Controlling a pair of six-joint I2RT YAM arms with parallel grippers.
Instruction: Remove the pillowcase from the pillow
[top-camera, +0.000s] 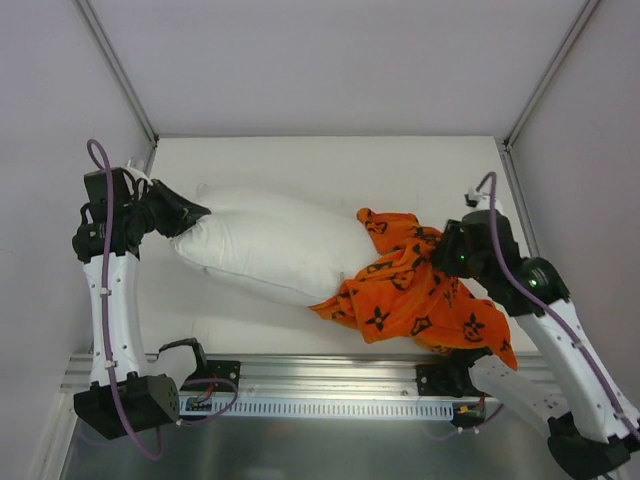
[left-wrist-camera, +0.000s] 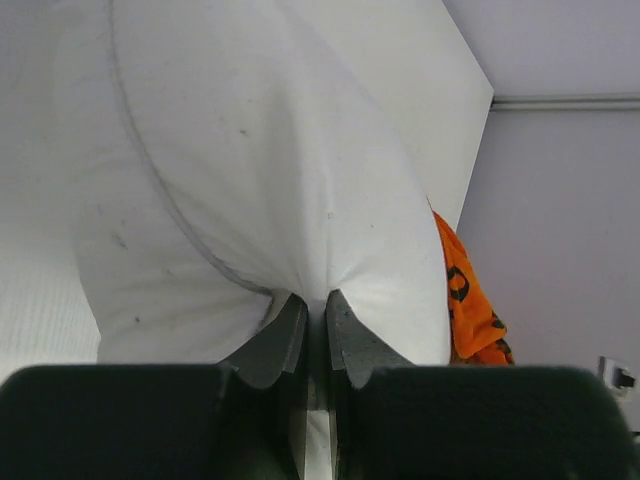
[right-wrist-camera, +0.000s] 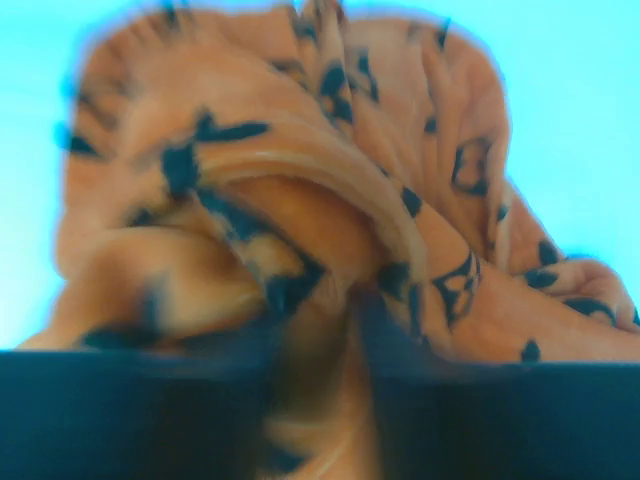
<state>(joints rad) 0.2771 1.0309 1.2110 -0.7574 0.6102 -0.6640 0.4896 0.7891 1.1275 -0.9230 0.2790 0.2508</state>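
The white pillow (top-camera: 270, 250) lies across the middle of the table, mostly bare. The orange pillowcase (top-camera: 415, 290) with black motifs is bunched at its right end and covers only that end. My left gripper (top-camera: 195, 213) is shut on the pillow's left corner; in the left wrist view the jaws pinch white fabric (left-wrist-camera: 316, 300) and the pillowcase (left-wrist-camera: 465, 300) shows behind at the right. My right gripper (top-camera: 440, 255) is opening at a fold of the pillowcase (right-wrist-camera: 300, 230), which fills the blurred right wrist view.
The white table (top-camera: 300, 160) is walled by grey panels on three sides. A metal rail (top-camera: 320, 375) with the arm bases runs along the near edge. The pillowcase hangs slightly over that rail at the right.
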